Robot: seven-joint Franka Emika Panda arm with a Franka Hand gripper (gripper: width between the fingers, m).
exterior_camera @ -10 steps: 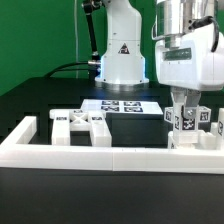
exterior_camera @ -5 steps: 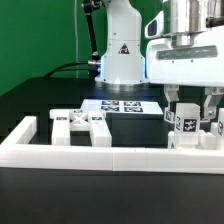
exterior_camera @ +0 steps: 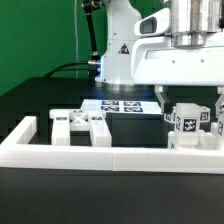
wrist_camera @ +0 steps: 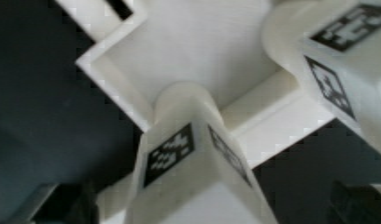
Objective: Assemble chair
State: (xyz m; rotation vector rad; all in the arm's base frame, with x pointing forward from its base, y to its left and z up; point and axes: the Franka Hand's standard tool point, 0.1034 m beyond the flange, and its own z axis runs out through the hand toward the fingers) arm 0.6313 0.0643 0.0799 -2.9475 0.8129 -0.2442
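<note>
The chair's tagged white pieces (exterior_camera: 190, 127) stand together at the exterior view's right, against the white border frame (exterior_camera: 110, 155). My gripper (exterior_camera: 190, 102) hangs just above them and is open. Its fingers (exterior_camera: 161, 100) are spread wide to either side of the pieces' top and touch nothing. Another chair part (exterior_camera: 80, 124), flat with cut-outs and tags, lies at the exterior view's left inside the frame. The wrist view looks down close on a tagged leg (wrist_camera: 176, 150) and a second tagged piece (wrist_camera: 340, 62); my own fingertips show at the bottom corners.
The marker board (exterior_camera: 124, 105) lies on the black table behind the parts. The arm's white base (exterior_camera: 120, 55) stands at the back. Bare black table lies between the two groups of parts.
The gripper has opened wide and let go of the upright chair piece at the right. The pieces stay where they were.
</note>
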